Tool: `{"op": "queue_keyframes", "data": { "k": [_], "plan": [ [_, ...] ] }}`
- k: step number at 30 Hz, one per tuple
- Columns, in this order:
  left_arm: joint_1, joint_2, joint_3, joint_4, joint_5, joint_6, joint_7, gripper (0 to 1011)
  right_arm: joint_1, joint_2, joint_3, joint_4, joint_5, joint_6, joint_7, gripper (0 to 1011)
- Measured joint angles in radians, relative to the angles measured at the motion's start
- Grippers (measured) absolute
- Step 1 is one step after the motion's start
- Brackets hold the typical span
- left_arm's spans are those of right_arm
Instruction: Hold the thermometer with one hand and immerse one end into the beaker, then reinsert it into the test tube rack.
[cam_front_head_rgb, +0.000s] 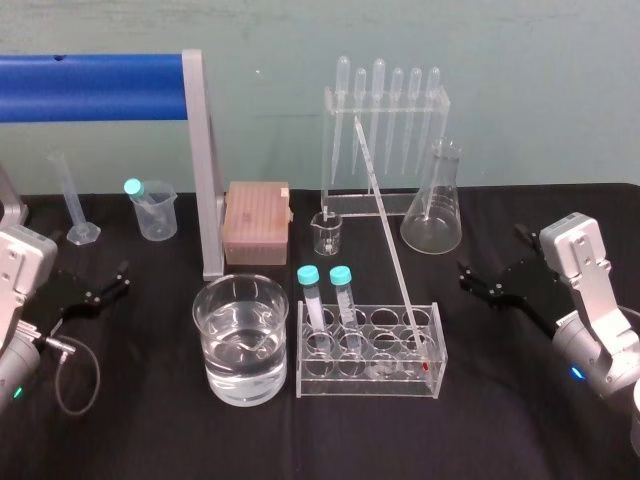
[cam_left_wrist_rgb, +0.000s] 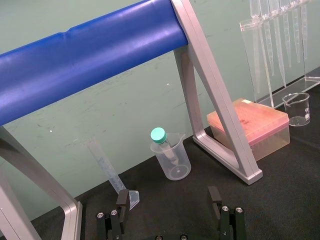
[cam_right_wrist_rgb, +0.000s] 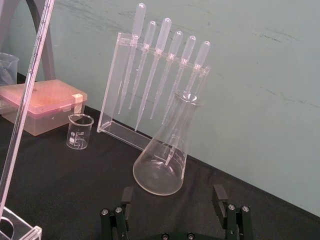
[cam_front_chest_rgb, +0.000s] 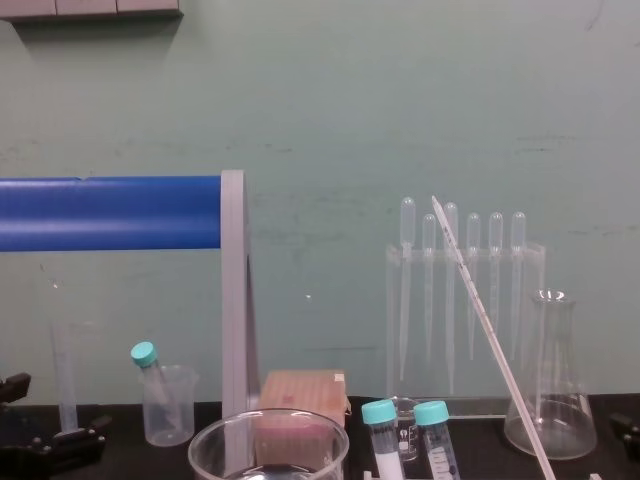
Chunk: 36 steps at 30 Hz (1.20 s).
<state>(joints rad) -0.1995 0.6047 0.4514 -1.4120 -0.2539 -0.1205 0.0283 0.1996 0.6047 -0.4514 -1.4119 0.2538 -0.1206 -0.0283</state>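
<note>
Table (cam_front_head_rgb: 130, 430) carried the test tube rack (cam_front_head_rgb: 365, 388) near its middle. My left claw (cam_front_head_rgb: 122, 277) was well left of the rack and my right claw (cam_front_head_rgb: 467, 280) just right of it, both with fingers spread and holding nothing. The beaker (cam_front_head_rgb: 240, 335), part full of water, stood just left of the rack. The thermometer (cam_front_head_rgb: 390, 235) sat in the rack's right end, red tip down, leaning back.

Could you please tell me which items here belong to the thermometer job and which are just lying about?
Job: thermometer, tilted in the rack; beaker, beside the rack; left gripper, open, at the left; right gripper, open, at the right.
Lying about: pipettes, flask, small beaker, tip box, capped tubes, plastic beaker, cylinder, blue bar.
</note>
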Motion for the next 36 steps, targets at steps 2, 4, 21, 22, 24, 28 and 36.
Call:
{"op": "queue_keyframes", "data": {
  "k": [2, 4, 21, 22, 24, 28, 36],
  "plan": [
    [0.0, 0.0, 0.0, 0.0, 0.0, 0.0, 0.0, 1008, 0.0, 0.0, 0.0, 0.0, 0.0, 0.0, 0.0, 1003],
    [0.0, 0.0, 0.0, 0.0, 0.0, 0.0, 0.0, 1008, 0.0, 0.0, 0.0, 0.0, 0.0, 0.0, 0.0, 1003],
    [0.0, 0.0, 0.0, 0.0, 0.0, 0.0, 0.0, 1008, 0.0, 0.0, 0.0, 0.0, 0.0, 0.0, 0.0, 1003],
    [0.0, 0.0, 0.0, 0.0, 0.0, 0.0, 0.0, 1008, 0.0, 0.0, 0.0, 0.0, 0.0, 0.0, 0.0, 1003],
    [0.0, 0.0, 0.0, 0.0, 0.0, 0.0, 0.0, 1008, 0.0, 0.0, 0.0, 0.0, 0.0, 0.0, 0.0, 1003],
    [0.0, 0.0, 0.0, 0.0, 0.0, 0.0, 0.0, 1008, 0.0, 0.0, 0.0, 0.0, 0.0, 0.0, 0.0, 1003],
    [0.0, 0.0, 0.0, 0.0, 0.0, 0.0, 0.0, 1008, 0.0, 0.0, 0.0, 0.0, 0.0, 0.0, 0.0, 1003]
  ]
}}
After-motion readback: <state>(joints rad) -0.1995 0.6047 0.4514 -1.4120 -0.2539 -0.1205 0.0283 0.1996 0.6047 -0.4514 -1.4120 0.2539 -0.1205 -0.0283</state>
